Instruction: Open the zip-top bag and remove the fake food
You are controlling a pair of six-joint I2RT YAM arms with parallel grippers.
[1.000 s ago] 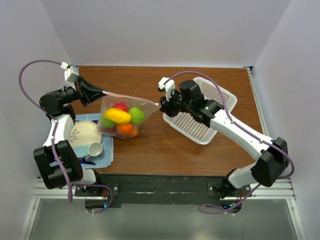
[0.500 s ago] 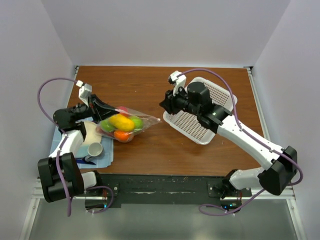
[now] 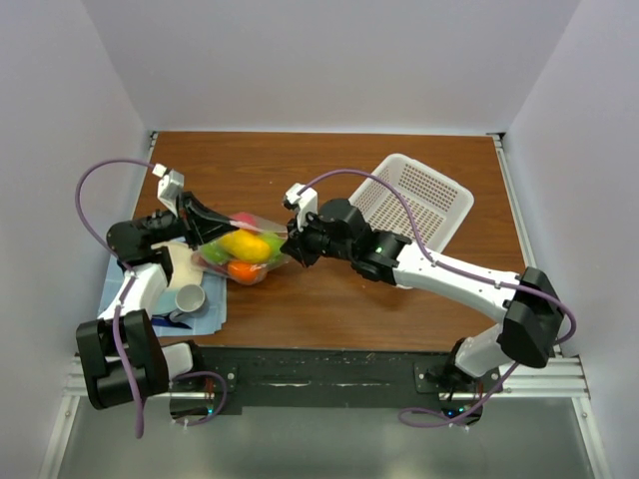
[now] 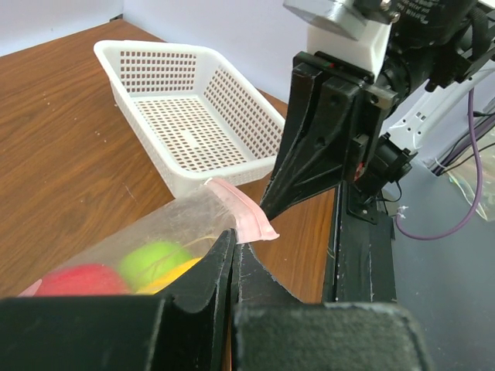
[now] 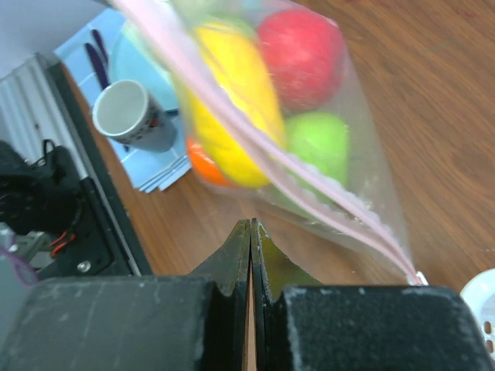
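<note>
Left hand [image 4: 232,259] is clamping the top edge of the zip-top bag [image 3: 262,222] at my desk's [image 3: 329,299] left side, fake food [image 3: 243,245] inside. Right hand [image 3: 291,250], pinched shut, is pointing at the bag's corner, having come back from the right.

From above I see the bag [image 3: 250,251] left of the table's [image 3: 300,165] middle, with the fruit [image 3: 240,242] inside it. The left gripper [image 3: 208,232] is at its left end and the right gripper [image 3: 291,248] is just beside its right corner. The basket [image 3: 414,195] sits behind and well to the right, while nearer me, left of the bag, the cup [image 3: 190,298] sits on a mat [image 3: 208,317] with a plate [image 3: 180,265] just behind it.
</note>
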